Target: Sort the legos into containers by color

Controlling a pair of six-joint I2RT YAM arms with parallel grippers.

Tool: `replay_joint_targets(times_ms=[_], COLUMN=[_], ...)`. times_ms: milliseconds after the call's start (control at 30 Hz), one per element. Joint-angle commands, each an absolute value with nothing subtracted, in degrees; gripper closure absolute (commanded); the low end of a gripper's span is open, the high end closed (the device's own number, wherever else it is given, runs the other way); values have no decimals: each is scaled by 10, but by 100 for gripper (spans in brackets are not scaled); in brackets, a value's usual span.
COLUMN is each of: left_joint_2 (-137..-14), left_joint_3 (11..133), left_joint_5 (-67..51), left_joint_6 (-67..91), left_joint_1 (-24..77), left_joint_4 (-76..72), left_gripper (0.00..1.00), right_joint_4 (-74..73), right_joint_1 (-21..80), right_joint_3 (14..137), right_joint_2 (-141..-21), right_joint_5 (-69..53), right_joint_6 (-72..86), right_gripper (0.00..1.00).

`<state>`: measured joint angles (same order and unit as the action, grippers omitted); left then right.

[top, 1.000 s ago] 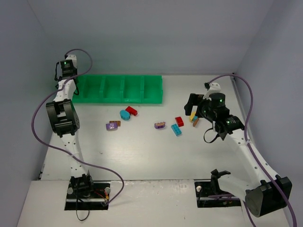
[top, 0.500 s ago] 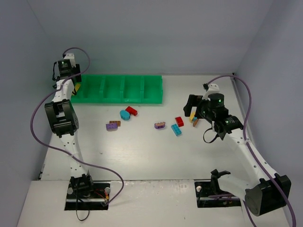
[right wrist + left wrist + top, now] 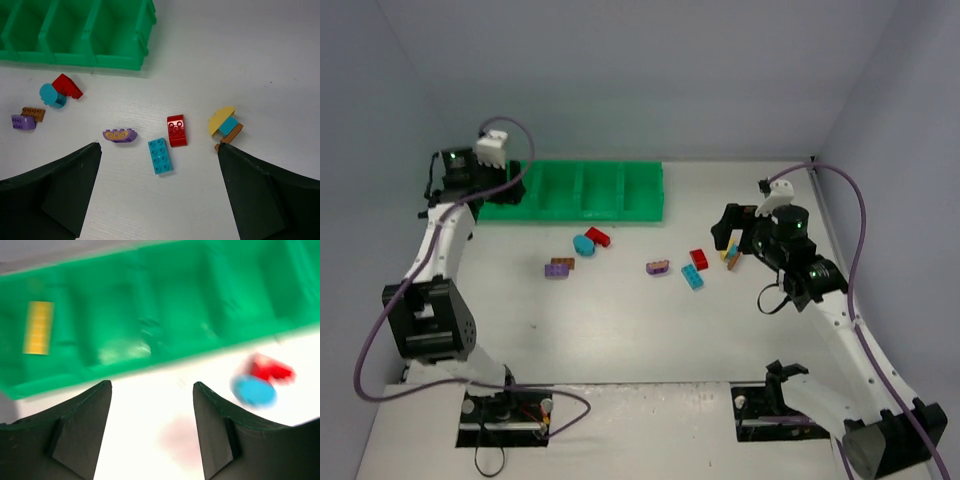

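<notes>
Left jaws stand apart, empty, beside the green tray (image 3: 165,315); right jaws gape wide, empty.

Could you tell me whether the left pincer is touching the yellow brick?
Apart. The left wrist view shows the yellow brick lying in the green tray, while the left pincer stands open below it, a clear gap between.

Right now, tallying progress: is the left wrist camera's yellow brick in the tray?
In: the yellow brick lies inside a tray compartment.

tray (image 3: 120,62): glossy green plastic | legos (image 3: 176,131): smooth plastic | table (image 3: 250,50): matt white, faint grain
</notes>
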<state>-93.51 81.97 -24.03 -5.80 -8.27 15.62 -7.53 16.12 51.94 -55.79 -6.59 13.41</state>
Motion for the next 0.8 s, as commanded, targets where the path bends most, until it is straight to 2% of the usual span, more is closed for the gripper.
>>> replay_joint_targets(times_ms=[0, 33, 167, 333, 533, 767], left_joint_2=[-887, -884, -884, -903, -953, -958], left_joint_3=[757, 738, 688, 669, 675, 659], left_joint_5=[-285, -268, -234, -193, -136, -92], left_joint_6=[-150, -171, -181, -185, -189, -185], left_joint_1=[-16, 25, 93, 139, 147, 149], left_joint_4=[232, 279, 287, 301, 296, 287], left_gripper=[40, 40, 40, 39, 39, 38], right_joint_4=[-42, -42, -42, -44, -54, -62], right_joint_1=[161, 161, 161, 162, 162, 162], right_joint_3=[514, 510, 505, 501, 492, 489], right_joint_2=[-532, -525, -516, -495, -475, -462], right_joint_5=[-98, -106, -123, -145, -156, -153], right_joint_6=[129, 133, 140, 144, 148, 144], right_gripper=[1, 1, 0, 0, 0, 0])
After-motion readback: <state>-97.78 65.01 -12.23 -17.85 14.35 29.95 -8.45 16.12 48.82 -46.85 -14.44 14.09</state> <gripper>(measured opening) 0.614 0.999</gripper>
